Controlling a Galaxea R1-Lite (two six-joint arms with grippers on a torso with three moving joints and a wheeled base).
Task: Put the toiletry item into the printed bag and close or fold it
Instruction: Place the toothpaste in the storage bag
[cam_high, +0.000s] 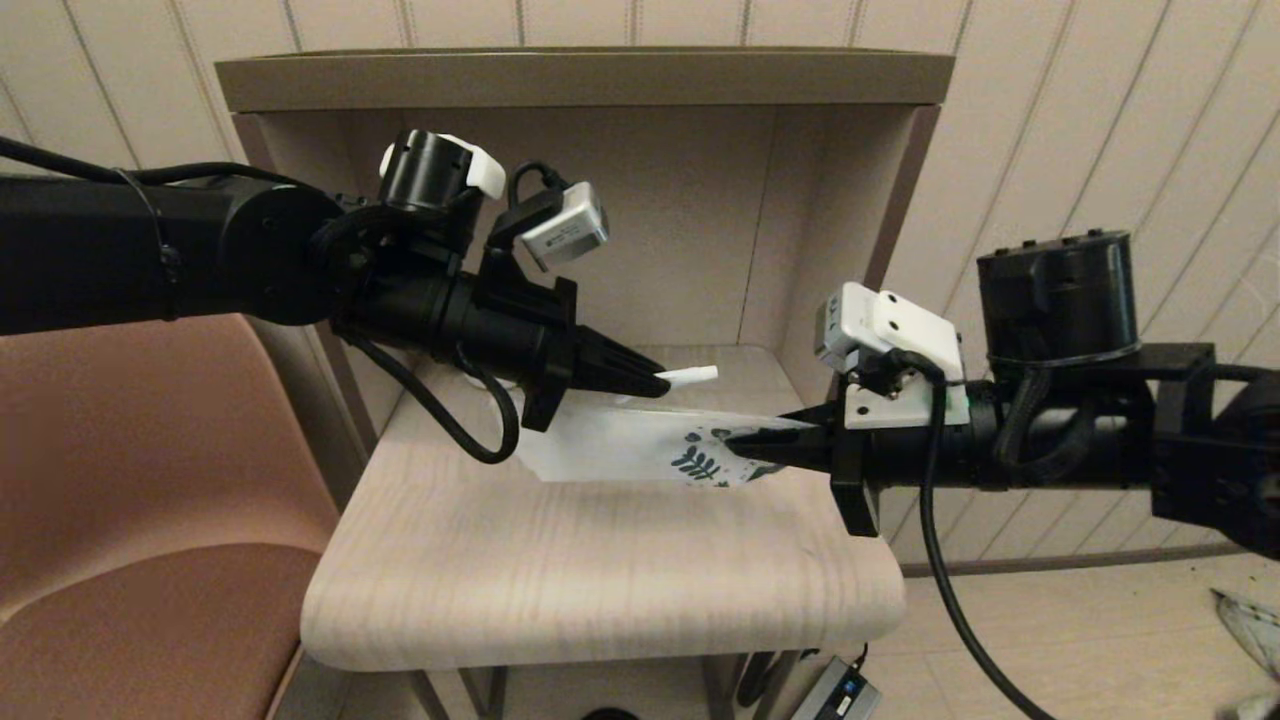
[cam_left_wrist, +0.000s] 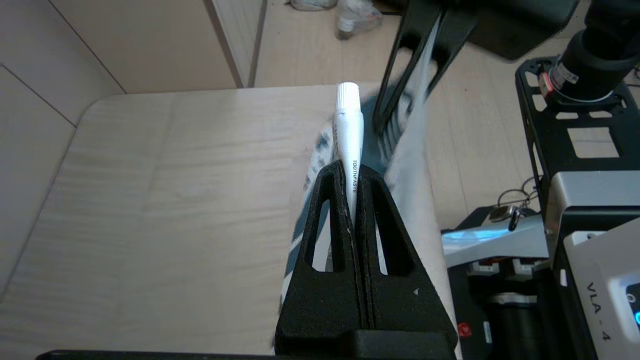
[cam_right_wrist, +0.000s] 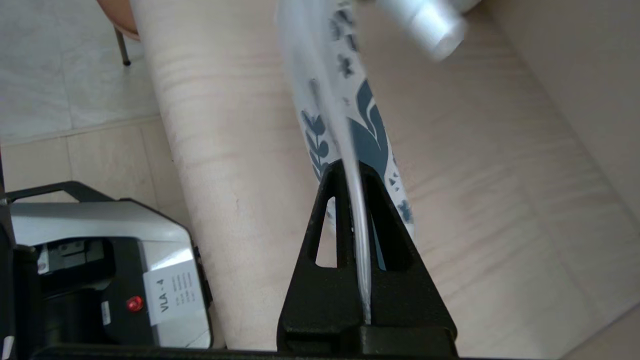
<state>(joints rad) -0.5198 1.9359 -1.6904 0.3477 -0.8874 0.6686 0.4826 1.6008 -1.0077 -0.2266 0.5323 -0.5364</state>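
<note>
Table front (cam_high: 600, 590) open — cabinet walls (cam_high: 850, 250) flank.

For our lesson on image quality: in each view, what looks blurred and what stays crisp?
Head view: evenly dim, toiletry item unreadable. Left wrist view: tube lettering crisp, printed bag smeared beside it. Right wrist view: bag edge and tube cap blurred, right gripper fingers sharp.

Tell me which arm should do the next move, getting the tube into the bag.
Left. The left gripper is shut on the toothpaste tube, cap pointing toward the printed bag. The right gripper is shut on the bag's printed end, lifting it off the table, so it likely best just holds.
</note>
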